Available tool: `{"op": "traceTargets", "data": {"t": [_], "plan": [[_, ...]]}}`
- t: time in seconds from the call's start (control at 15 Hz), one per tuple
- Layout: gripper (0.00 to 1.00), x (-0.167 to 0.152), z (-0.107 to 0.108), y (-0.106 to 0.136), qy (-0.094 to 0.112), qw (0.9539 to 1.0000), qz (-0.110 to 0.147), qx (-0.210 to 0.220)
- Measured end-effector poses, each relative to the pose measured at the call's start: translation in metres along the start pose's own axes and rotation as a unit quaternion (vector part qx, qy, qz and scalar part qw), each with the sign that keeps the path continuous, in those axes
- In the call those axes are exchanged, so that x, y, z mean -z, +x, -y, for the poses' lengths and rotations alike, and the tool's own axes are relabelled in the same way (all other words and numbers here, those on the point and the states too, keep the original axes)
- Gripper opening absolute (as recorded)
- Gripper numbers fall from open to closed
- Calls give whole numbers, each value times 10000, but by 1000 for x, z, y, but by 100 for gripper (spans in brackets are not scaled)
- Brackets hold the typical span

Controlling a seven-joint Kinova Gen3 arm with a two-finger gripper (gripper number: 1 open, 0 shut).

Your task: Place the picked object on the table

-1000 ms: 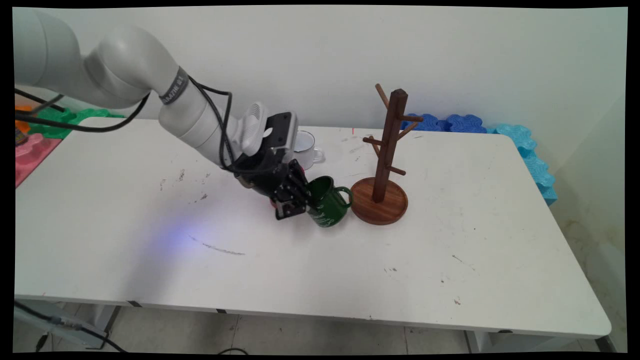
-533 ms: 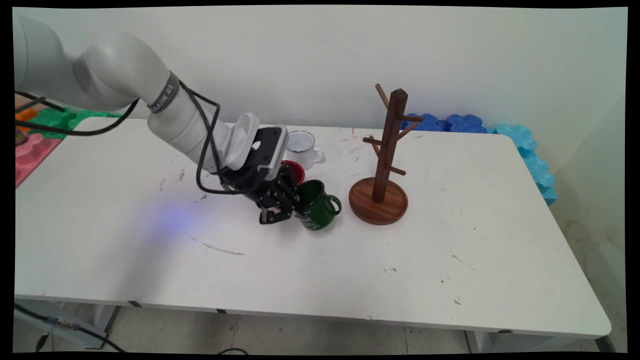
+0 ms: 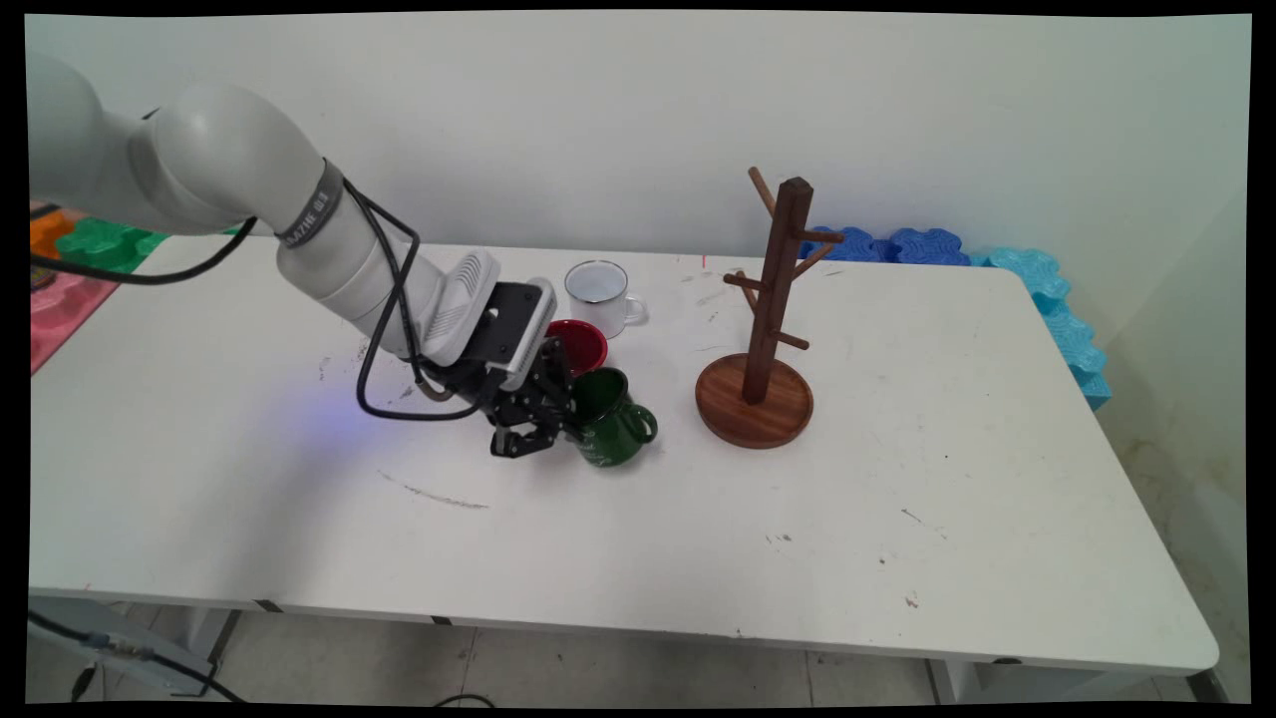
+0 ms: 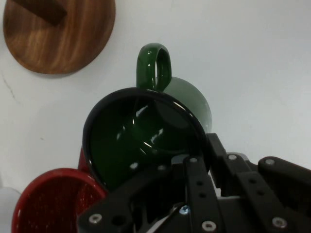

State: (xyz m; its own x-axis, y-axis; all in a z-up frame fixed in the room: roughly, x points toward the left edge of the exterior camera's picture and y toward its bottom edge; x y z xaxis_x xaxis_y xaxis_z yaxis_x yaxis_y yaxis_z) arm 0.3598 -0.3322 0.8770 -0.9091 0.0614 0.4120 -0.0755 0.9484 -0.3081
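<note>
Green mug point(image 3: 609, 431) sits tilted in our jaws, clamped on its rim, low over the bench point(image 3: 897, 558), red mug point(image 3: 578, 343) touching at 11 o'clock, wooden mug tree point(image 3: 766, 317) well apart at 3 o'clock.

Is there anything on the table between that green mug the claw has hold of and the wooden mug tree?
Nothing visible. The gripper grips the green mug by its rim, and only bare table lies between it and the mug tree. The red mug sits behind, off that line.
</note>
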Motion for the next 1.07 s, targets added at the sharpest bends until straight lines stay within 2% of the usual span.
{"op": "traceTargets", "data": {"t": [0.53, 1.07], "plan": [[0, -3, -18, -8, -51, 9992, 162, -355], [0, -5, -26, -14, -48, 9983, 267, -521]]}}
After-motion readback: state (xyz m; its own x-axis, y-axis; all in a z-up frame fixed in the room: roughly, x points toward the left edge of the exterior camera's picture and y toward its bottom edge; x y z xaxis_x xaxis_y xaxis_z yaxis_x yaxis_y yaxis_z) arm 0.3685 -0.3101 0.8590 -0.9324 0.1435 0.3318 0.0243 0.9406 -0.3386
